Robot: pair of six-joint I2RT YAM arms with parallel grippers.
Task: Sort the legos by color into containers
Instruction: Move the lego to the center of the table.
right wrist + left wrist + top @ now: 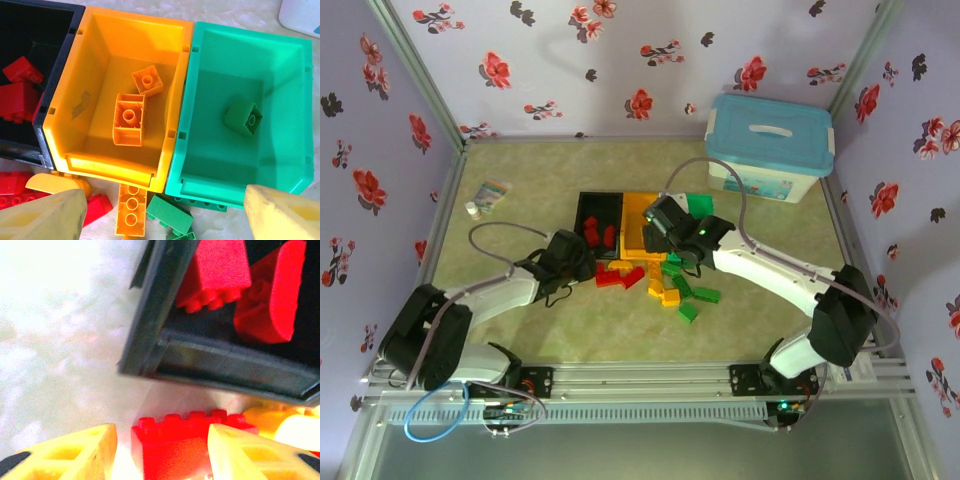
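Left wrist view: left tool (161,435) is low over the surface (60,340), with its fingers on either side of a red brick (172,452).
- Jaws are part open. There is a sliver of gap at the left finger, and the right finger overlaps the brick's right end. I cannot tell whether it is touching. The brick is straddled, not clamped.
- The brick's stud row, its long axis, runs from finger to finger, so the jaws are lined up along its length.
- The near wall of the black bin (150,325) lies just beyond the brick on the far side, apart from it. Red pieces are already inside.

Right wrist view: right tool (165,195) is wide open and empty. It hangs above the near rims of the orange bin (100,50) and the green bin (210,45), with loose bricks below it.

Judgement: the left arm is the nearer one for this brick. The coming move is to open the left jaws again.
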